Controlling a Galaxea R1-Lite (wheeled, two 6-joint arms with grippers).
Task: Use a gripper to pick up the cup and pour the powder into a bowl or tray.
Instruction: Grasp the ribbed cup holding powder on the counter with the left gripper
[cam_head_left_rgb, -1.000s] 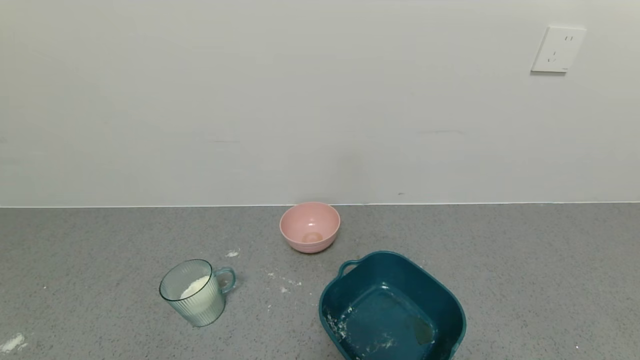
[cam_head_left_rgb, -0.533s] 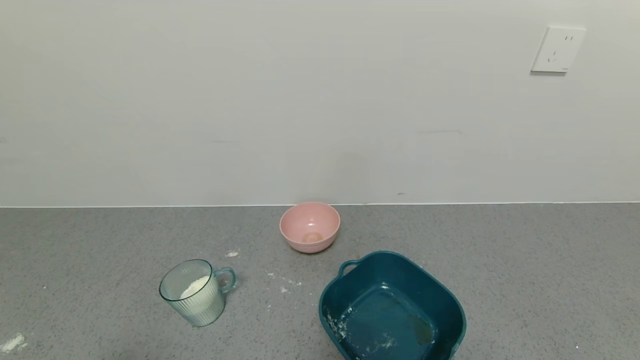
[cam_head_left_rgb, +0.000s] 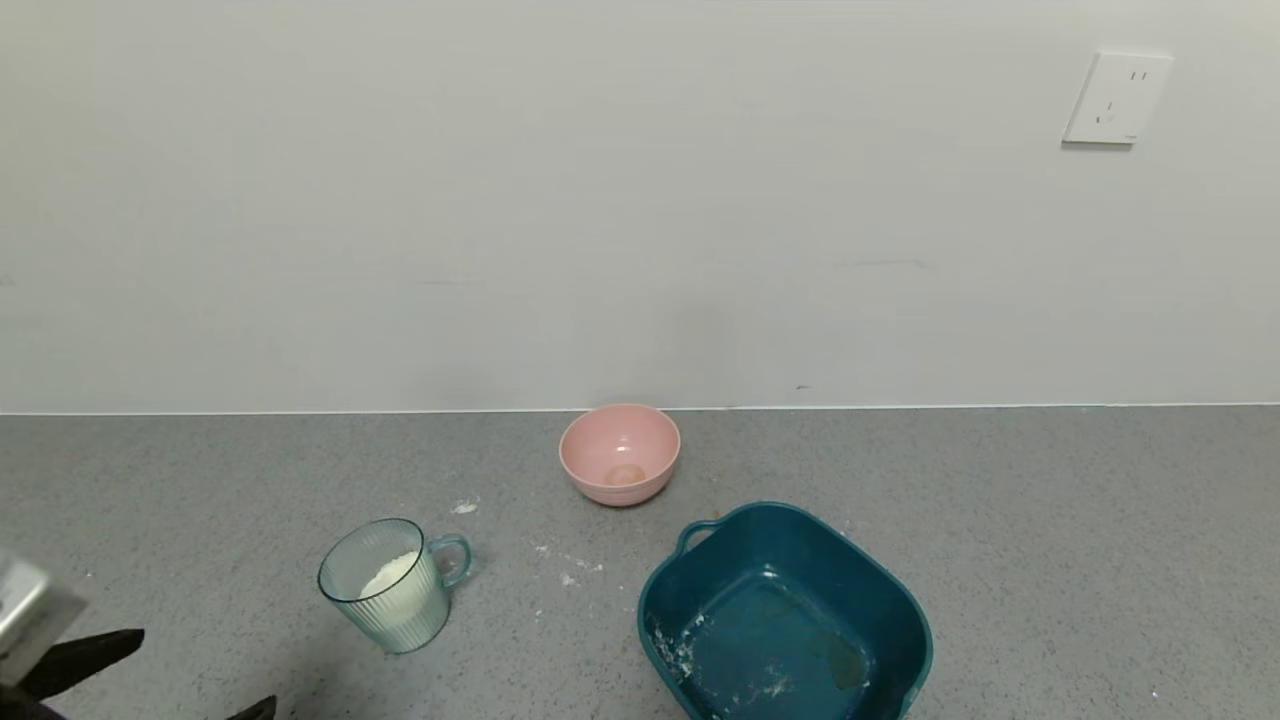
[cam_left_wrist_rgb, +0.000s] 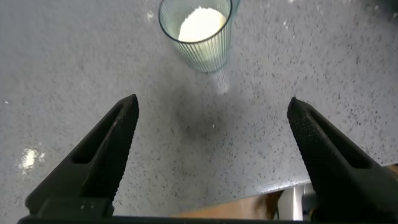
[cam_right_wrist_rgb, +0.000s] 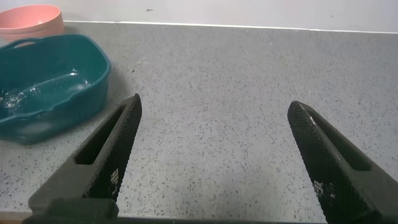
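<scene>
Left wrist view shows the left claw (cam_left_wrist_rgb: 211, 162) spread wide near the cup (cam_left_wrist_rgb: 198, 34), probably light, rigid, ribbed; best gripped around its body.

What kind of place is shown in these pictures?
Probably a kitchen-style worktop, perhaps in a test room. A grey speckled counter meets a plain white wall with a power socket, and on it stand a cup of white powder, a pink bowl and a teal tub.

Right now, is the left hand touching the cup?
Apart. The left wrist view shows the open left hand short of the cup, with bare countertop between its fingertips and the cup.
</scene>
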